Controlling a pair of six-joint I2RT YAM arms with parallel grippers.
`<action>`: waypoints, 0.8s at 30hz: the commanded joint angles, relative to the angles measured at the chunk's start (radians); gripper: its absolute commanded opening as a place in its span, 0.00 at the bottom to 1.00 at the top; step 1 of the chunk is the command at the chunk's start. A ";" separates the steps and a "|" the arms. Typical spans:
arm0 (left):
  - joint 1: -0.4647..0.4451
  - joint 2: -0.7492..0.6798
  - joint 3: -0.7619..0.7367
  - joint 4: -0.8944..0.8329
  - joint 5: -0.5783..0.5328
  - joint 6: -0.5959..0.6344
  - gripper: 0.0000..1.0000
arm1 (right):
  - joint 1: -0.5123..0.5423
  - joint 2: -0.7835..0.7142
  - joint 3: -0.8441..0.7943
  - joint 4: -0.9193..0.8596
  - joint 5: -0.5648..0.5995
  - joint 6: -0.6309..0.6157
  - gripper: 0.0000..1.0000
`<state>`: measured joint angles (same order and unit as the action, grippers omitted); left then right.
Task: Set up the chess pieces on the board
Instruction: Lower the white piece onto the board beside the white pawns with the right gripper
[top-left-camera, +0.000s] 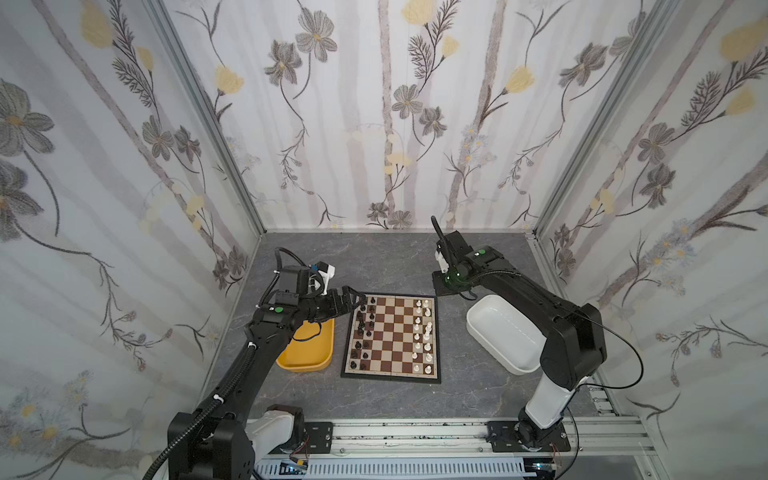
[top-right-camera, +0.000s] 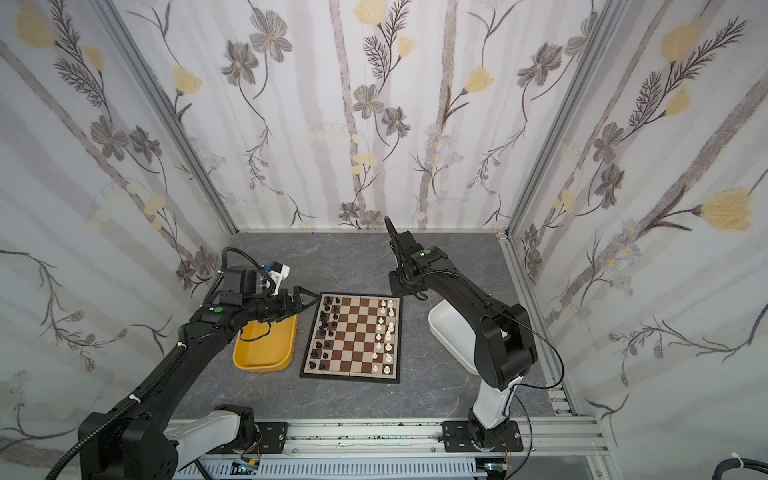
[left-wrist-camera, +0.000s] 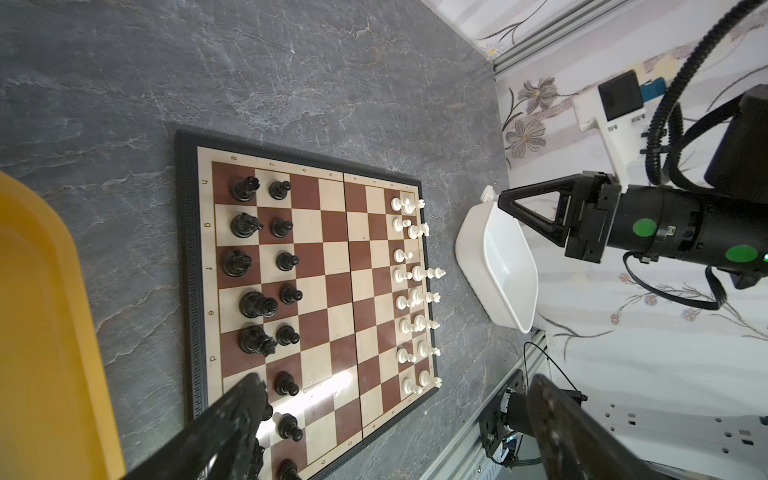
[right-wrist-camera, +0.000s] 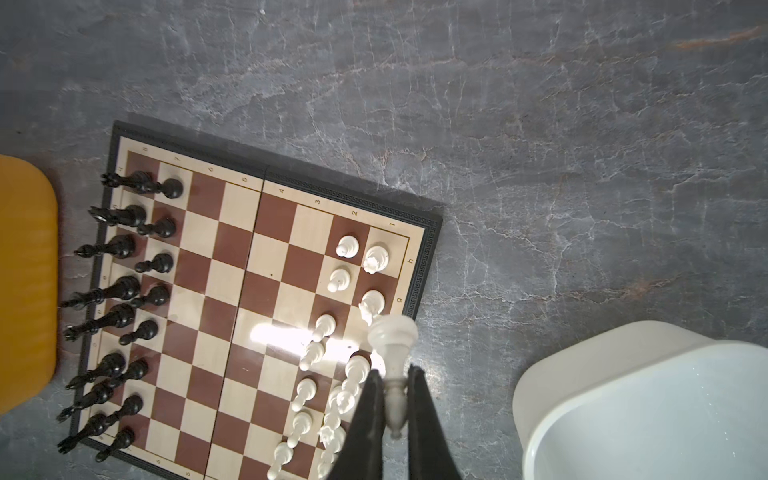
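This is a robotics lab test cell, not a lived-in room. Panels of floral wallpaper (top-left-camera: 353, 104) sit in bare aluminium posts (top-left-camera: 210, 120) and box in a grey stone-patterned counter (top-left-camera: 374, 257). A left arm (top-left-camera: 249, 357) and a right arm (top-left-camera: 523, 295), both black with exposed cabling, are bolted to a slotted aluminium rail (top-left-camera: 415, 432) at the front, above a vented cable duct (top-left-camera: 395, 469).

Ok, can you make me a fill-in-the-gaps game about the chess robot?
1. The right gripper is shut on a ___ chess piece.
2. The black pieces stand on the side of the board nearest the ___ tub.
3. The left gripper has its jaws wide ___.
Missing words: white; yellow; open.
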<state>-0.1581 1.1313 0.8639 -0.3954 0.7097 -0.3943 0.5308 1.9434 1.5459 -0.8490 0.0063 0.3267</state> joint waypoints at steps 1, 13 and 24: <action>0.010 -0.008 0.012 0.021 -0.036 0.051 1.00 | 0.003 0.036 0.005 -0.017 -0.039 -0.020 0.01; 0.020 0.017 0.007 0.048 0.002 0.023 1.00 | 0.045 0.115 -0.011 -0.067 -0.109 -0.029 0.01; 0.017 0.004 0.005 0.050 0.003 0.020 1.00 | 0.063 0.189 0.014 -0.063 -0.122 -0.039 0.01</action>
<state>-0.1387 1.1416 0.8684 -0.3706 0.7010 -0.3740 0.5938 2.1208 1.5482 -0.9222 -0.1089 0.3038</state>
